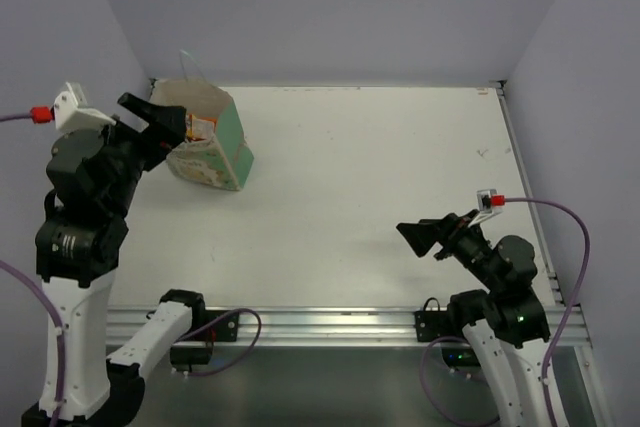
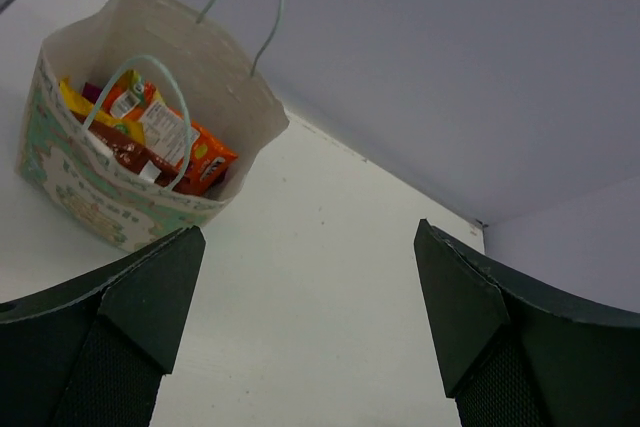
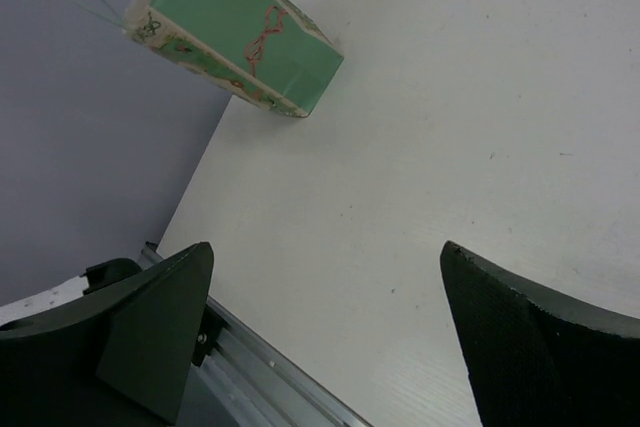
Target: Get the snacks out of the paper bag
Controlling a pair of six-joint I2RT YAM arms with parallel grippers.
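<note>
The paper bag (image 1: 222,150) stands upright at the table's back left, with mint-green sides, patterned cream faces and thin string handles. Its mouth is open, and the snacks (image 2: 150,132) show inside as several orange, yellow and red-and-white foil packets; they also peek out in the top view (image 1: 200,127). My left gripper (image 1: 158,117) hovers just left of the bag's mouth, open and empty (image 2: 308,229). Near the front right of the table, far from the bag (image 3: 240,32), my right gripper (image 1: 422,237) is open with nothing between its fingers (image 3: 326,245).
The white table (image 1: 380,167) is closed in by grey walls at the back and on both sides. An aluminium rail (image 1: 330,322) runs along the near edge between the arm bases. Purple cables (image 1: 565,222) loop beside the right arm.
</note>
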